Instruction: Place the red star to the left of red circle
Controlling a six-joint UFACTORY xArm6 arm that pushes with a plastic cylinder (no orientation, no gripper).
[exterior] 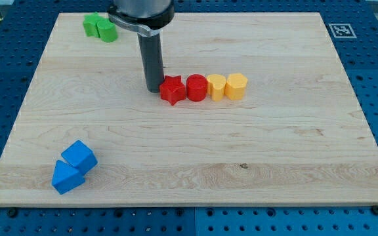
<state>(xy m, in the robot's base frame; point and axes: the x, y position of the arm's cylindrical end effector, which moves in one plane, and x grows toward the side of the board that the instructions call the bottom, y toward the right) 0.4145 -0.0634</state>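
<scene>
My tip (154, 89) stands on the wooden board (294, 157), touching or just beside the view's left edge of the red star (172, 90); it is a plain rod and holds nothing. The red star sits immediately left of the red circle (196, 88), apparently touching it.

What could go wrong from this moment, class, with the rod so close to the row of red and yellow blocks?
1. My tip sits at the red star's left side, and the star already appears to touch the red circle. Any further push rightward would likely shove the circle too.
2. The circle adjoins two yellow blocks, so the whole row may shift.
3. An off-centre push could spin the star out of line.
</scene>
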